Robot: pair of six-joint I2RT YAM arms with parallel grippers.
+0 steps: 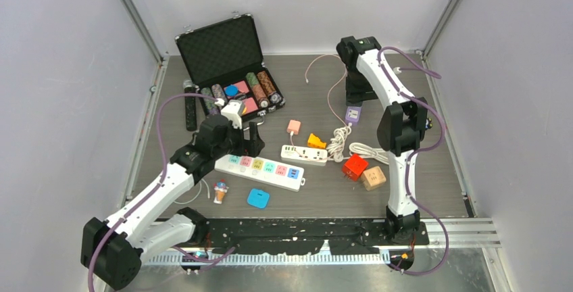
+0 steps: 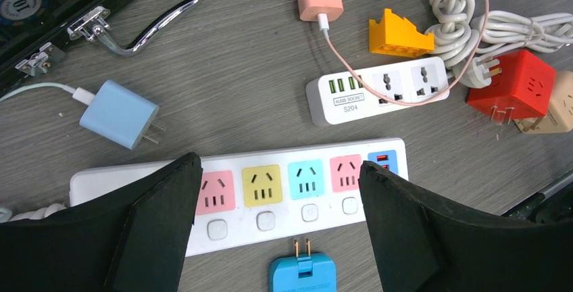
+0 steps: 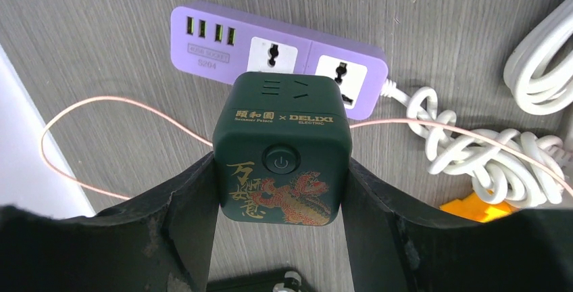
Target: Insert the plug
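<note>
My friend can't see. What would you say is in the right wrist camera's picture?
The right gripper holds a dark green cube socket with a gold dragon on it between two black fingers. Beyond it a purple power strip lies on the grey table, with a thin pink cable and a knotted white cord nearby.
</note>
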